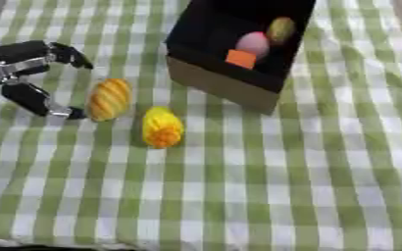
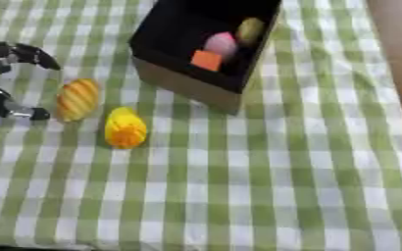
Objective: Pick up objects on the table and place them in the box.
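Reaching in from the view's left edge, the left hand (image 1: 24, 73) is spreading its fingers and thumb apart, grasping nothing, with the thumb tip lying just beside the striped orange object (image 1: 109, 99). Near it, the yellow object (image 1: 162, 127) is lying on the checked cloth (image 1: 282, 186). Behind them the box (image 1: 226, 86) is holding an orange cube (image 1: 240, 58), a pink item (image 1: 253, 43) and an olive item (image 1: 281, 29). Bare cloth is stretching wide toward the near and right edges.
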Controlling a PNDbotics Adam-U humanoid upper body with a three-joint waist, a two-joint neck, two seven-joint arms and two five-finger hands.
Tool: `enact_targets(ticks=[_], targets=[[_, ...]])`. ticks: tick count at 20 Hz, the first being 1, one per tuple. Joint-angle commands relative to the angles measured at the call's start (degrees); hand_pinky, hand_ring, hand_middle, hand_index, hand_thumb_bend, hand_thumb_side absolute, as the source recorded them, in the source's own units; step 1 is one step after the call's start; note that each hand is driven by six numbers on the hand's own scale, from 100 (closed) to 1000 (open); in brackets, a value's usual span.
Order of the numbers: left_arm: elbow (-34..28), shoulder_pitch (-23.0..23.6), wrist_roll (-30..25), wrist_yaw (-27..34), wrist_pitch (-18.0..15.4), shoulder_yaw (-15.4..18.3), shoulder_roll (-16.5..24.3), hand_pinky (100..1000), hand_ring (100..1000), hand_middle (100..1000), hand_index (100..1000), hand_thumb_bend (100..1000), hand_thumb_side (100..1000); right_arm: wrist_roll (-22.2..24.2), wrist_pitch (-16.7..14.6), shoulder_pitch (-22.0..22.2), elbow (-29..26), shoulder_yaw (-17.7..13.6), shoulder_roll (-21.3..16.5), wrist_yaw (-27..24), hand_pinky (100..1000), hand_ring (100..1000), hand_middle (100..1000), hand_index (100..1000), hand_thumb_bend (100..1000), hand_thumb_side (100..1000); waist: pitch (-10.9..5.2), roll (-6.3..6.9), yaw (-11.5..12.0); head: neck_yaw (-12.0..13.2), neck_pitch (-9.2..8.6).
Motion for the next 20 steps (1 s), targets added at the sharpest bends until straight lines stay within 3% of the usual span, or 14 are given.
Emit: enact_targets(ticks=[1, 11, 20], targets=[[1.0, -2.3, -0.1, -0.8, 0.6, 0.3, -0.2, 862, 830, 793, 867, 603, 506, 0.2, 0.2, -0.6, -0.9, -0.3, -0.8, -0.1, 835, 849, 584, 845, 100, 532, -1.04, 0.04, -0.1, 0.4, -0.70], [7.6, -5.7, -0.3, -5.2, 0.3, -0.5, -5.4, 833, 781, 726, 818, 600, 480, 0.7, 0.6, -1.0, -0.9, -0.2, -0.5, -0.4, 836, 852, 582, 845, 100, 533, -0.53, 0.50, -0.4, 0.8, -1.04], [7.8, -5.4, 3.6, -8.8, 0.6, -1.0, -5.7, 776, 676, 608, 709, 484, 394, 0.7, 0.8, -0.9, -0.9, -0.4, -0.4, -0.6, 836, 852, 581, 845, 100, 537, -0.43, 0.49, -0.4, 0.7, -1.09]])
